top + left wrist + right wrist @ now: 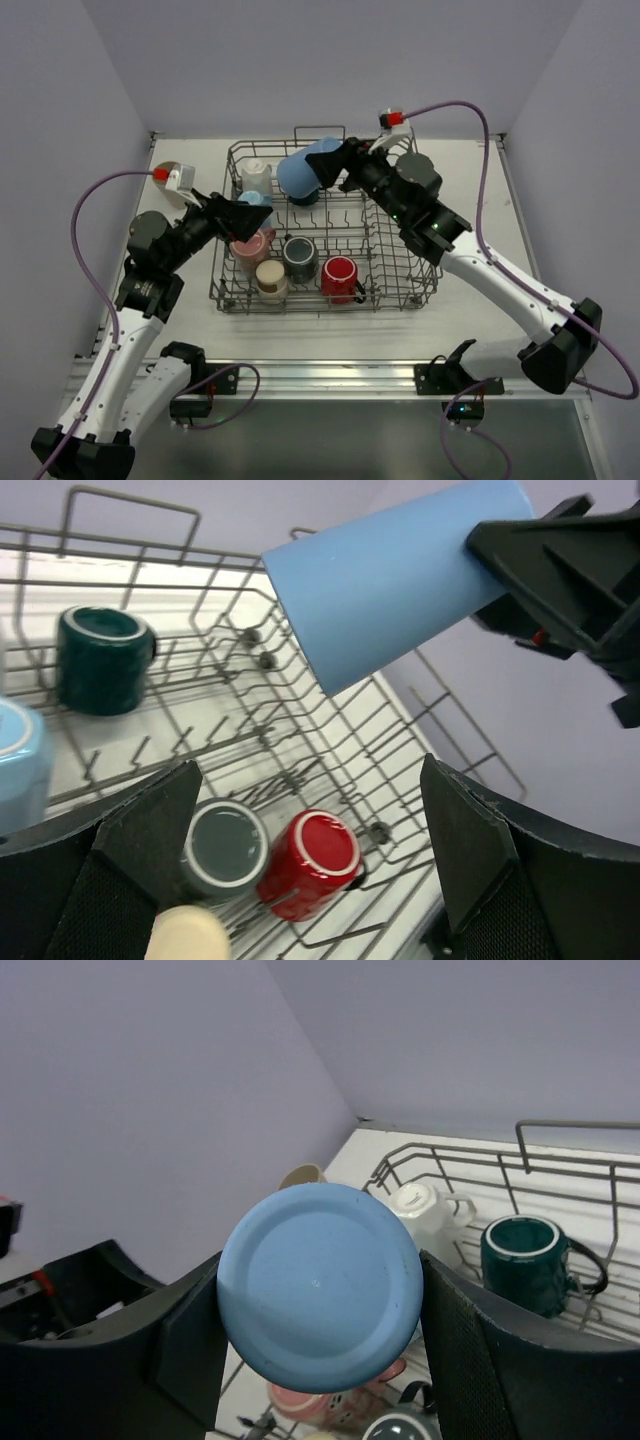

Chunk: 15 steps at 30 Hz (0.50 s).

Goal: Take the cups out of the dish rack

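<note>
smooth blue cylindrical cup held in the air above the grey metal wire dish rack
the right claw is closed partway around the cup, tipped on its side over the rack's far end; the left claw hangs wide open and empty over the rack's left side, with a glossy red cup and a dark grey cup sitting inside

The black right fingers close around a plain blue cup. Between the black left fingers show a red cup and a dark grey cup, both pale-rimmed. Beyond them is a dark teal cup in the grey wire dish rack.
</note>
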Tool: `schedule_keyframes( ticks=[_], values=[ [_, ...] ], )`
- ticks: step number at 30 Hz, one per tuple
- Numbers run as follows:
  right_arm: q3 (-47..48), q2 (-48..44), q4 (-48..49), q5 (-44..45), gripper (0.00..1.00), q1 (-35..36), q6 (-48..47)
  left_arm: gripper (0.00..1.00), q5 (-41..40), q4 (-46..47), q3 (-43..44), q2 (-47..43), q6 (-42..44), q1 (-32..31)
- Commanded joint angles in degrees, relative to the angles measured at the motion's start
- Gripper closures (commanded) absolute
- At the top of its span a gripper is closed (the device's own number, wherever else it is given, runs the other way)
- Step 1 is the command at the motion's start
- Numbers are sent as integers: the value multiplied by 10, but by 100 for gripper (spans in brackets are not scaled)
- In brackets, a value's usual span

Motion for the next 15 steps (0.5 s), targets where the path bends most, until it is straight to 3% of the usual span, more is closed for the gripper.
schedule_keyframes(
  ticks=[1, 7, 15],
  values=[
    [-62, -57, 76, -52, 64, -24, 111, 0, 73, 113, 1, 9, -114, -5],
    [-104, -83, 125, -148, 64, -31, 188, 4, 129, 267, -41, 33, -245, -5],
    [-131, -58, 212, -209, 63, -30, 254, 11, 142, 288, -49, 44, -272, -5]
  ],
)
